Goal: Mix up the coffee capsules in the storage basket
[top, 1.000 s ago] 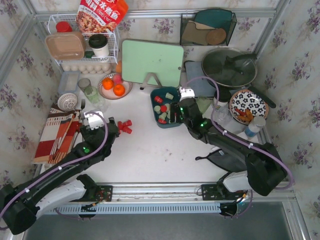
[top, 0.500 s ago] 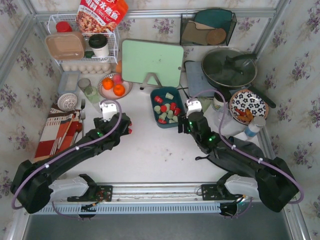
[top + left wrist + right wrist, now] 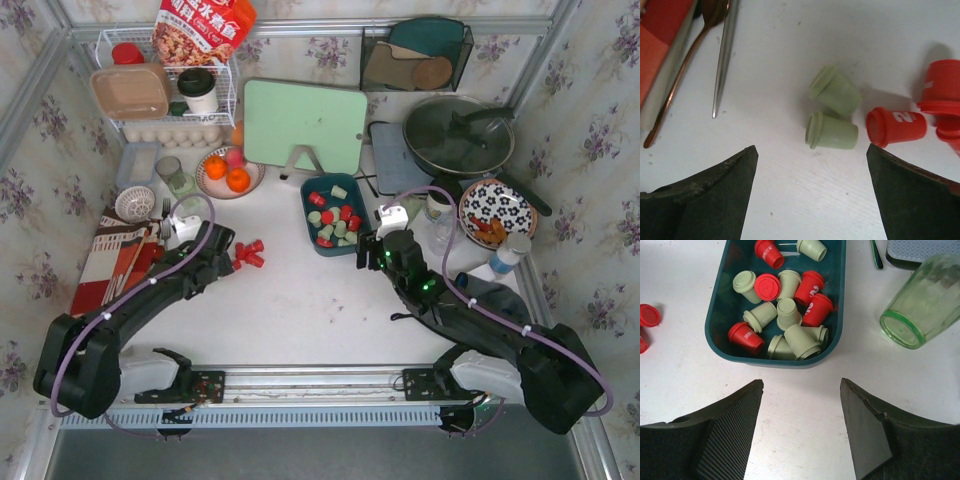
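Floral wallpaper point(image 3: 30, 200) rings the white tabletop point(image 3: 300, 300); left end effector point(image 3: 810, 197) and right end effector point(image 3: 800, 427) gape empty over coffee capsules point(image 3: 832, 131).

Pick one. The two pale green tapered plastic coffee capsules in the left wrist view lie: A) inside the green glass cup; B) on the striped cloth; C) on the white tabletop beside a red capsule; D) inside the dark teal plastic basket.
C: both pale green tapered coffee capsules lie on their sides on the white tabletop, a red tapered capsule alongside.
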You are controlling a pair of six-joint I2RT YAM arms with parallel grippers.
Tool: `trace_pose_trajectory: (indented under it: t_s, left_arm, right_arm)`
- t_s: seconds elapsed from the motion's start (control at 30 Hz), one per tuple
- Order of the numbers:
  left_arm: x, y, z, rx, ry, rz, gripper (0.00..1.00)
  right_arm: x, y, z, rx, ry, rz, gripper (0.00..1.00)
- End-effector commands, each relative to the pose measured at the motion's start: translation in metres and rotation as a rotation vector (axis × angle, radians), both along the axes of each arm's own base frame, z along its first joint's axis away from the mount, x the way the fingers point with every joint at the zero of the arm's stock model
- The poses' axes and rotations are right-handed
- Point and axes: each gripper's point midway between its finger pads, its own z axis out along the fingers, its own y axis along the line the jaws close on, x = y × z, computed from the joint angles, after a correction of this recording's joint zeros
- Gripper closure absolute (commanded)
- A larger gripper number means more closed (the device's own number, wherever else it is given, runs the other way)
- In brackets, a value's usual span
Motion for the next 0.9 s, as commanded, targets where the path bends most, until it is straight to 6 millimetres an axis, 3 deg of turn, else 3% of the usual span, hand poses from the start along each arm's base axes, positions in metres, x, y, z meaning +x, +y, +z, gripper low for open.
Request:
trace_pose_trajectory:
  t_s: [0.0, 0.23, 0.47, 0.63, 0.8, 0.87]
  left_arm:
    - [-0.001, -0.006, -0.016, -0.100, 0.041, -0.008, 0.07]
    - [0.002, -0.006, -0.048, -0.169, 0.152, 0.010, 0.09]
    - [0.003, -0.004, -0.061, -0.177, 0.193, 0.033, 0.13]
    - [0.005, -0.009, -0.063, -0.192, 0.197, 0.005, 0.30]
    - [0.007, -0.012, -0.058, -0.205, 0.182, -0.027, 0.58]
    - [0.005, -0.011, -0.056, -0.204, 0.175, -0.032, 0.68]
  right_arm:
    - [0.002, 0.006, 0.013, 0.050, -0.033, 0.012, 0.29]
    - [0.002, 0.002, 0.015, 0.047, -0.040, -0.009, 0.27]
    - [0.002, -0.001, 0.015, 0.046, -0.048, -0.022, 0.27]
    - [0.003, -0.003, 0.015, 0.043, -0.047, -0.033, 0.22]
    - [0.002, -0.007, 0.019, 0.049, -0.063, -0.048, 0.16]
    - [0.002, -0.008, 0.020, 0.051, -0.067, -0.051, 0.01]
